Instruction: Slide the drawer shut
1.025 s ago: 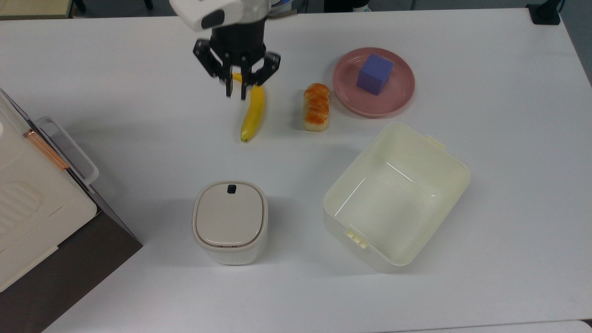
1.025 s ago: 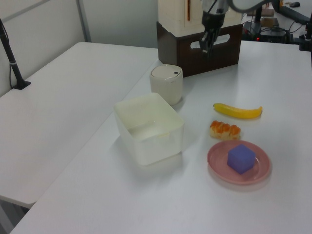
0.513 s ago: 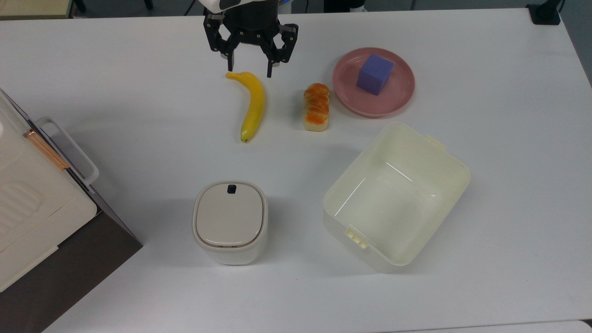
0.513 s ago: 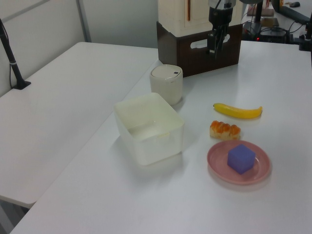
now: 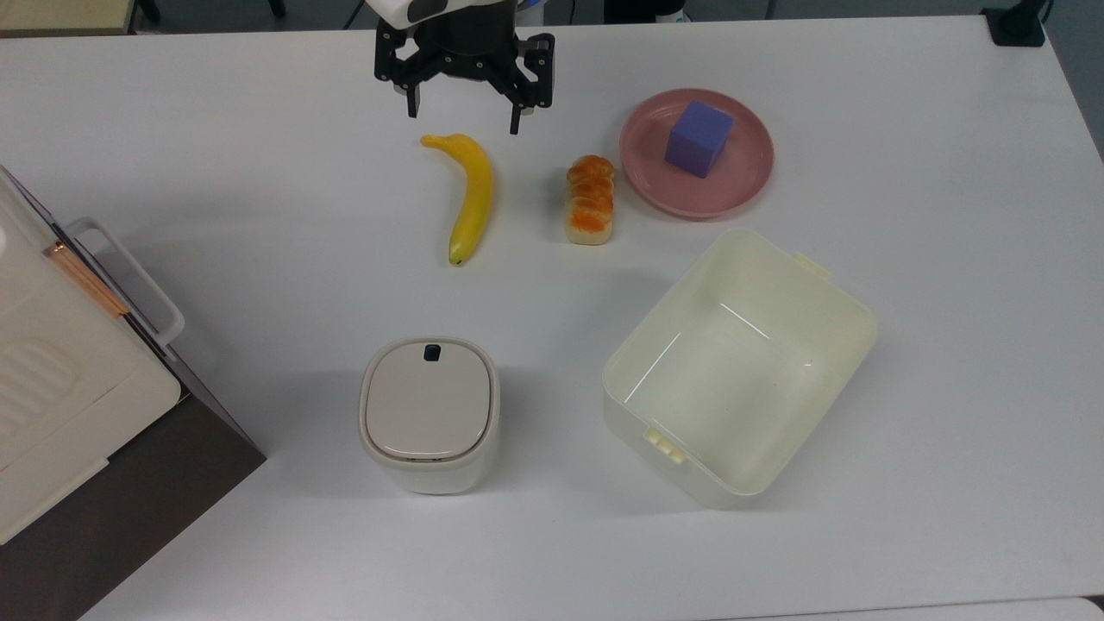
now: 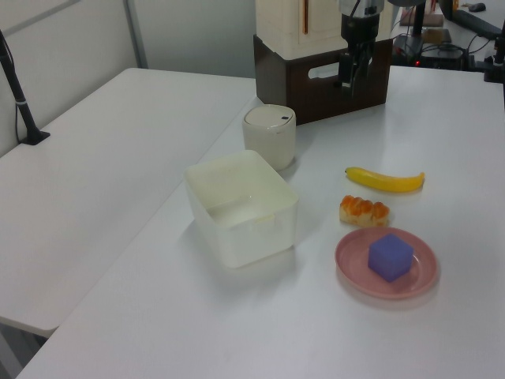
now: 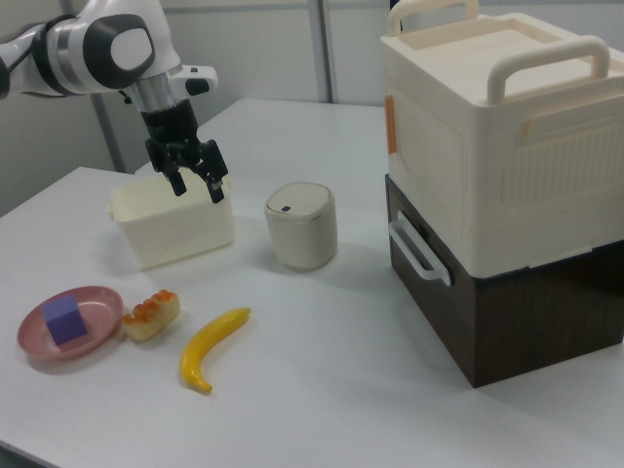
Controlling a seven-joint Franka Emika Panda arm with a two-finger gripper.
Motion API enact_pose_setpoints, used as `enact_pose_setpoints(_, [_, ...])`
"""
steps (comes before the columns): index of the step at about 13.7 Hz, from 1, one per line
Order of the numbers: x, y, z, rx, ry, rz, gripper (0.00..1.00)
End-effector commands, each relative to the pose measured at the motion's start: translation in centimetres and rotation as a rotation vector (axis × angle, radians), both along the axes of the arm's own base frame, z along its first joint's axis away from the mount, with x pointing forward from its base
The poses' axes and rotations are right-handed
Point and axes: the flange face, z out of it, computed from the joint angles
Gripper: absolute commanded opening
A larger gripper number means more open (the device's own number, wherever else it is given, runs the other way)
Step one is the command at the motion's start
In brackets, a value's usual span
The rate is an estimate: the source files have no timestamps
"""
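Now pincer (image 5: pixel 464 110) spread wide, holding nothing, pulled back above the banana (image 5: pixel 471 197).
Since a second ago it lifted away and opened; drawer (image 7: pixel 429 255) sits flush in the dark cabinet at the worktop (image 5: pixel 259 216) edge, so closing looks done.

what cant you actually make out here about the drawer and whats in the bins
- Drawer: its inside, behind the shut dark front in the right view; cut off by the top view's left edge.
- Small lidded bin: contents, under its lid.
- Cream bin: its inside, behind its wall and the gripper in the right view.
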Motion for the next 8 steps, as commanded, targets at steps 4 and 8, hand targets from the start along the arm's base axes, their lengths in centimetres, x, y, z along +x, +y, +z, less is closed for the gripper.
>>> enact_pose_setpoints(4, [-1.16,-0.45,1.28,0.039,0.032,0.000,1.00])
enact_pose_setpoints(8, [-1.05,-0.51,1.56,0.051,0.026,0.005,1.00])
